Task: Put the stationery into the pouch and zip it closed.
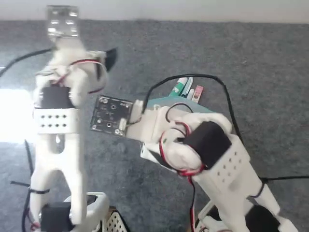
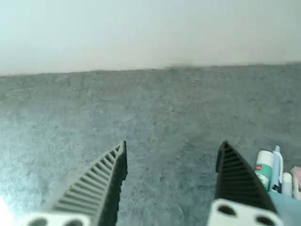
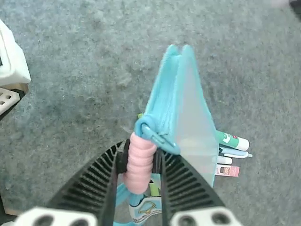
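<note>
Grey felt-like matting [image 1: 260,53] was spread over the table. Above it a light blue pouch [image 3: 188,108] with a translucent side panel was held up by the right gripper, its zipped seam turned up towards the right wrist camera. A pink coiled pull [image 3: 139,165] was hung from a blue clasp [image 3: 153,134] at the near end of the pouch's zip. The right gripper [image 3: 139,151] was closed narrowly upon that pull, one ribbed black finger pressed against each side of it. How far the zip was drawn along the pouch could not be told.

The stationery was left outside the pouch, laid on the matting just beside its far side and partly hidden by it. A green-and-white glue stick [image 3: 233,140], a white pen [image 3: 233,153] and a small pink eraser [image 3: 228,170] were lined up close together.

In the high view the pouch [image 1: 161,102] was largely covered by the right arm. The stationery [image 1: 186,88] was seen poking out past its far edge, and a black cable [image 1: 212,78] was arched above it.

The left gripper [image 2: 174,146] was held well apart from the pouch, to its left, above bare matting. Its fingers were spread wide and nothing was held between them. A corner of the pouch [image 2: 288,207] was caught at the edge of the left wrist view, and a pale wall [image 2: 141,28] was seen beyond the matting.
</note>
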### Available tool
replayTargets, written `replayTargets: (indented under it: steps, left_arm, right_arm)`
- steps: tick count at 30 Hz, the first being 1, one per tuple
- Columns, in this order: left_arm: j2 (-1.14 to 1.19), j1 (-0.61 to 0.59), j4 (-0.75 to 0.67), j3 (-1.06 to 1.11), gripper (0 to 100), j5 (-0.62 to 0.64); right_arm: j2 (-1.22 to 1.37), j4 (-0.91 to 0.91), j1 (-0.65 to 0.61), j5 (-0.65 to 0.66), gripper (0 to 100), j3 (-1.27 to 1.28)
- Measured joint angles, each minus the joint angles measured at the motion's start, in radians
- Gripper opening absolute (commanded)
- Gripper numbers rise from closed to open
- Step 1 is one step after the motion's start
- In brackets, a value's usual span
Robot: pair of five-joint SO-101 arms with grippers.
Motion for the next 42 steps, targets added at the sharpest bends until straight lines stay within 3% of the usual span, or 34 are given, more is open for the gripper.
replayTargets:
  steps: [4, 9, 13, 19, 23, 25, 29, 36, 42]
  left_arm:
    - [-0.009, -0.06, 0.091, -0.083, 29, -0.002]
    - [-0.078, -0.178, 0.396, -0.221, 29, -0.008]
    - [-0.084, -0.183, 0.559, -0.226, 29, -0.04]
    - [-0.087, -0.135, 0.552, -0.06, 29, -0.078]
    - [-0.087, -0.057, 0.427, 0.141, 29, -0.081]
    - [-0.087, -0.002, 0.387, 0.187, 29, -0.078]
    - [-0.087, 0.08, 0.367, 0.198, 33, -0.086]
    - [-0.087, 0.166, 0.387, 0.209, 33, -0.187]
    - [-0.087, 0.276, 0.381, 0.298, 33, -0.161]
  right_arm:
    - [0.098, 0.0, 0.063, 0.006, 0.8, -0.127]
    - [0.285, 0.0, 0.153, 0.006, 0.7, -0.365]
    - [0.446, 0.0, 0.235, -0.114, 0.7, -0.637]
    - [0.575, 0.0, 0.466, -0.439, 0.6, -1.003]
    - [0.6, 0.0, 0.585, -0.647, 0.6, -1.011]
    - [0.6, 0.0, 0.605, -0.684, 0.6, -0.968]
    - [0.582, 0.0, 0.621, -0.634, 0.6, -0.819]
    - [0.532, 0.0, 0.746, -0.405, 0.6, -0.514]
    - [0.494, 0.0, 0.732, -0.31, 0.6, -0.233]
